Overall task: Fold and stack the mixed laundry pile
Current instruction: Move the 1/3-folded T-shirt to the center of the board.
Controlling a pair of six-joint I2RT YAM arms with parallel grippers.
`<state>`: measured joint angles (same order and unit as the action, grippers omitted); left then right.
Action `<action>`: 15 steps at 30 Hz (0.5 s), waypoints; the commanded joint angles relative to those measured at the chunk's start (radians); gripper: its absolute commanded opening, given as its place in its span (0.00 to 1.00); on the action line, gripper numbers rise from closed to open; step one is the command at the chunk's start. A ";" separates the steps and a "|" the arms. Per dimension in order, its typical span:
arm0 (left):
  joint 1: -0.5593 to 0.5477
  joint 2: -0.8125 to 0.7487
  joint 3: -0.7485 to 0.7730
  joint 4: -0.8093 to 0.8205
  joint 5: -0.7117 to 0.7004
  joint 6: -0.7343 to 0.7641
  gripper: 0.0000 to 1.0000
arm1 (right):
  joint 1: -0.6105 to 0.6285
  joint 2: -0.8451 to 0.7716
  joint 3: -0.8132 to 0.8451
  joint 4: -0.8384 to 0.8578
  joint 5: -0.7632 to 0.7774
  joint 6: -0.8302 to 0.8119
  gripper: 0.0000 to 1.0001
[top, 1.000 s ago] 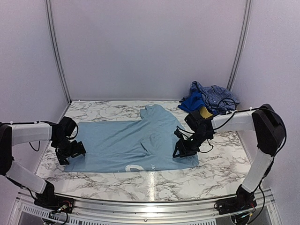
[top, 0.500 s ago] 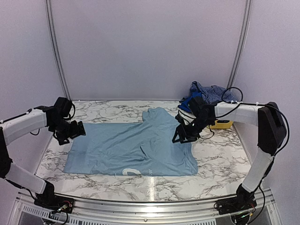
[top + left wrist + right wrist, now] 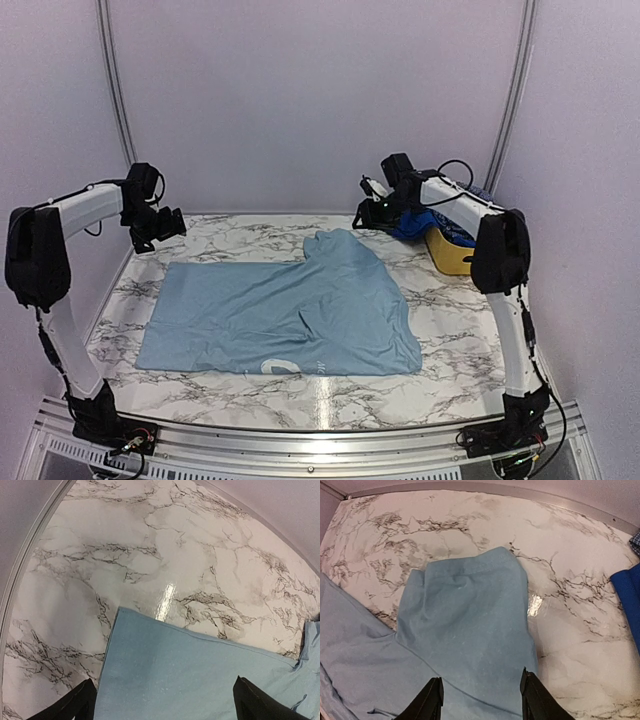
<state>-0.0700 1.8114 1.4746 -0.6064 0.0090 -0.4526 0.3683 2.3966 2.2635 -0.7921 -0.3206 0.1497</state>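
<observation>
- Left gripper (image 3: 163, 226): upper left of the top view, raised over the back left of the marble table (image 3: 470, 335). In its wrist view the fingers (image 3: 75, 707) stand wide apart with nothing between them.
- Pale sky-blue T-shirt (image 3: 290, 315): spread flat mid-frame, long axis running left to right, white print (image 3: 285, 364) at the lower edge. Its back left corner (image 3: 119, 610) lies just below and ahead of the left fingers, toward frame centre. You are nearest that corner with the left arm.
- The shirt's upper right end (image 3: 470, 575) bulges toward the back wall, a rounded flap with a seam line.
- Right gripper (image 3: 372, 213): upper right of centre, raised, looking down on that flap. Fingers (image 3: 432, 700) about half spread, empty. The flap lies straight ahead of them, so the right arm is the nearer one here.
- Royal-blue piece (image 3: 627, 600): right of the flap, apart from it, bare marble between.
- Yellow basket (image 3: 455, 255): far right, holding the rest of the pile.
- Navy-and-white check shirt (image 3: 636, 542): only a sliver at the right edge.
- Judgement: your next fold turns on the shirt's back edge, each arm taking its own end.
</observation>
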 commanded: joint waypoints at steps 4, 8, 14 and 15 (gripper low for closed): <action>0.026 0.136 0.133 -0.003 0.074 0.050 0.99 | -0.015 0.150 0.142 -0.032 0.141 -0.034 0.48; 0.027 0.162 0.132 -0.002 0.067 0.060 0.99 | -0.014 0.177 0.140 0.015 0.234 -0.039 0.48; 0.028 0.210 0.139 -0.004 0.049 0.095 0.99 | -0.011 0.243 0.175 0.064 0.237 -0.038 0.46; 0.029 0.217 0.139 -0.005 0.043 0.097 0.99 | -0.010 0.254 0.183 0.067 0.228 -0.036 0.45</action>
<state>-0.0452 1.9907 1.5894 -0.5991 0.0624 -0.3920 0.3607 2.6034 2.3764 -0.7780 -0.1131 0.1215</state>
